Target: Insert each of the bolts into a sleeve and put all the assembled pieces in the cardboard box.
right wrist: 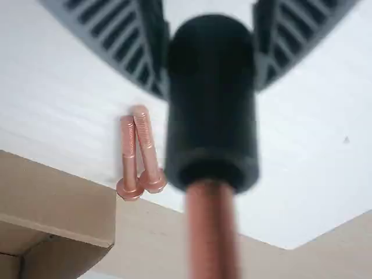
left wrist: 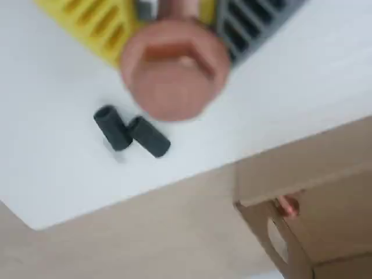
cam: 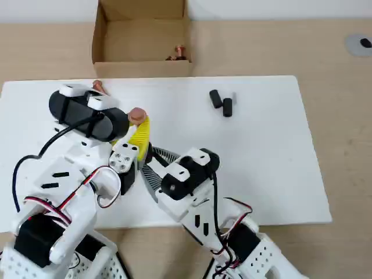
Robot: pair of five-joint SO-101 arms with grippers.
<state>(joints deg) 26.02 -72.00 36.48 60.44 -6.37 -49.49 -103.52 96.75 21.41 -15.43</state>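
Your left gripper (left wrist: 174, 14) pinched the bolt (left wrist: 173, 78); your right gripper (right wrist: 210, 29) clamped the sleeve (right wrist: 212, 110), shank at its mouth. I judged you needed axes aligned, pushing straight.

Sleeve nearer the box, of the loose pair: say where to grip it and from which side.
Probably best across the middle of the sleeve, coming from above: it lies flat on the white mat, and the other sleeve sits by one end.
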